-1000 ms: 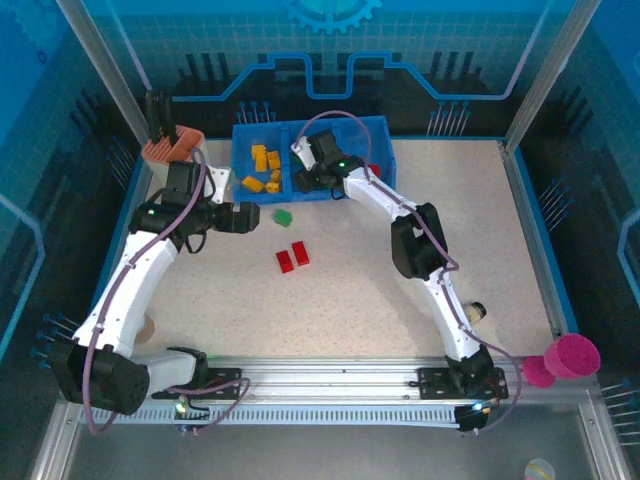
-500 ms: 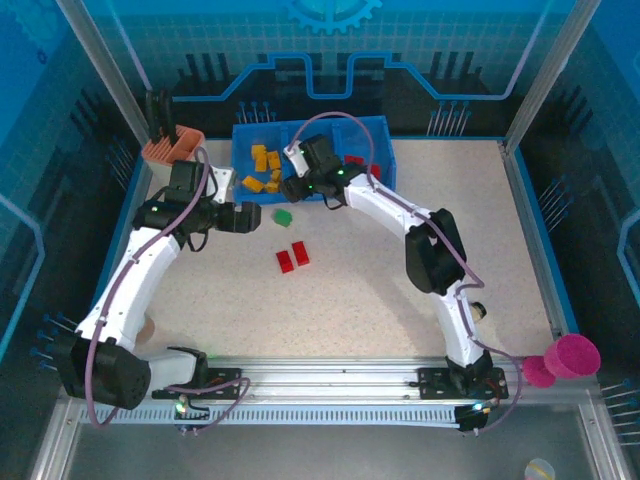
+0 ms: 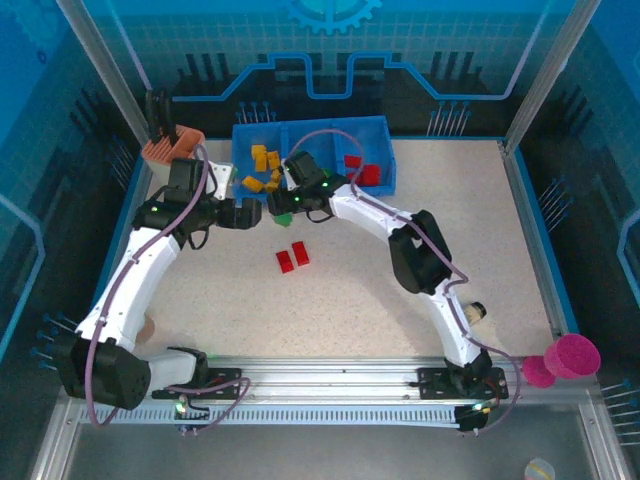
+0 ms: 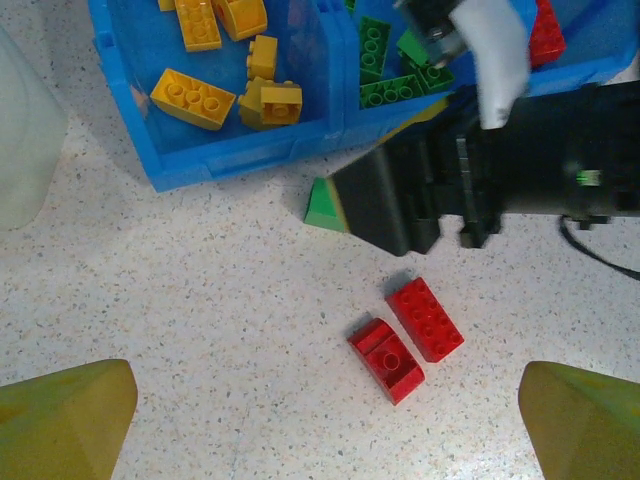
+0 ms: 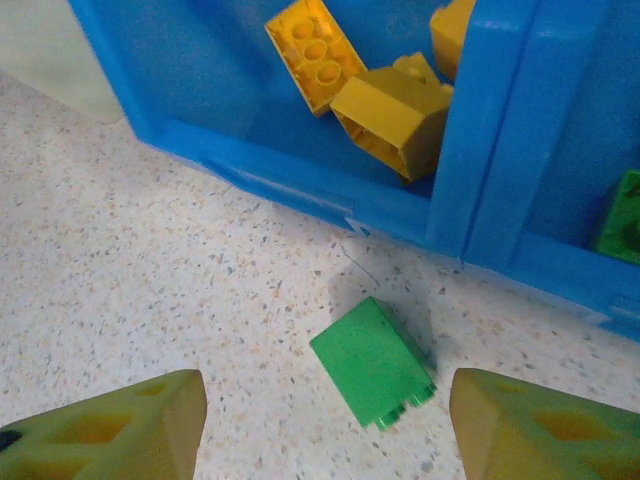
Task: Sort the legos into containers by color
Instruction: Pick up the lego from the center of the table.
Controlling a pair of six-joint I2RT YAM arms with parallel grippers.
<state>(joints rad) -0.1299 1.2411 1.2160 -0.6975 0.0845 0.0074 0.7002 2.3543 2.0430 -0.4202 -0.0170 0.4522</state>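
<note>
Lego (image 5: 374, 362) (green) now under right tool (image 5: 325, 425)

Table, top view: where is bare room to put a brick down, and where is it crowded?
Bare: the table right of the blue tray and right arm; between the red bricks and the arm bases. Crowded: before the tray, left gripper and right gripper by the green brick.

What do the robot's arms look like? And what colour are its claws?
The left arm and right arm are white tubes linked by chunky black joints. Each has a thin purple cable looping alongside and tiny green lights. The left claw and right claw have black bodies and yellowish-green, wedge-shaped fingers.
</note>
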